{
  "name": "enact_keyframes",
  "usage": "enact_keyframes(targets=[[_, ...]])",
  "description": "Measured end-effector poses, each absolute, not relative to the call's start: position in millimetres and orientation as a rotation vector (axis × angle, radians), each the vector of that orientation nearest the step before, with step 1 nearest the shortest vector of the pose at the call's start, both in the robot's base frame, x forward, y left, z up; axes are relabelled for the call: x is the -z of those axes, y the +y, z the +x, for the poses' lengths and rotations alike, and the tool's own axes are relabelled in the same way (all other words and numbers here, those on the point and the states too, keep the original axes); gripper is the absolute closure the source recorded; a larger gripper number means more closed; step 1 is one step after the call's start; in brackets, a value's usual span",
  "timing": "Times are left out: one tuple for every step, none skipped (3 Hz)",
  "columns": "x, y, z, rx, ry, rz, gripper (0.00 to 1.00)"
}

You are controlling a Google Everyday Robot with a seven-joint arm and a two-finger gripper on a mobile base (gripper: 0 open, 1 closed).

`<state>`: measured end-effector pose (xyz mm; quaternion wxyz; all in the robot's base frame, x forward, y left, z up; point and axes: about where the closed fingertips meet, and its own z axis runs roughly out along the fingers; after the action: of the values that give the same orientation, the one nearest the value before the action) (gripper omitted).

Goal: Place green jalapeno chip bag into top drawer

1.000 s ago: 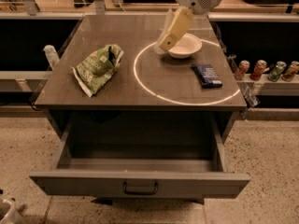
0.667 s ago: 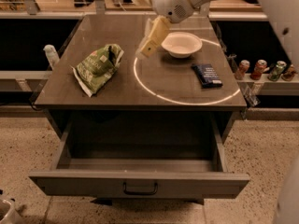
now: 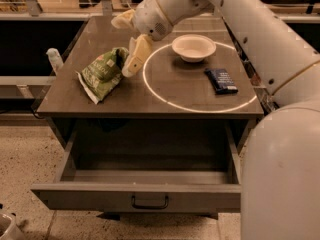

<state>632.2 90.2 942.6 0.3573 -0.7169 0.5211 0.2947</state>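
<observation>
The green jalapeno chip bag (image 3: pixel 102 73) lies crumpled on the left part of the table top (image 3: pixel 150 104). My gripper (image 3: pixel 129 39) hangs just to the right of the bag, above the table. Its cream fingers are spread open and hold nothing. The lower finger (image 3: pixel 135 56) is close to the bag's right edge. The top drawer (image 3: pixel 135 196) is pulled out below the table's front edge. Its dark interior is open to view, and its curved handle (image 3: pixel 150 202) sits at the centre of the grey front panel.
A white bowl (image 3: pixel 193 46) stands at the back of the table inside a white ring. A dark blue flat packet (image 3: pixel 221 80) lies at the right. A white bottle (image 3: pixel 54 59) stands on a shelf left of the table. My arm (image 3: pixel 280 134) fills the right side.
My gripper has moved left from above the bowl to the right edge of the green bag. The arm now reaches in from the right. The bag and the drawer have not moved.
</observation>
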Motion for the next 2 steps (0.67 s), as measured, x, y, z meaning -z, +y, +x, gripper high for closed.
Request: enact_keyframes(targets=[[-940.1,94.9,632.5,-0.770,1.340,-1.858,0.00],[-935.8,92.7,636.5,-0.740,1.378,-1.838,0.00]])
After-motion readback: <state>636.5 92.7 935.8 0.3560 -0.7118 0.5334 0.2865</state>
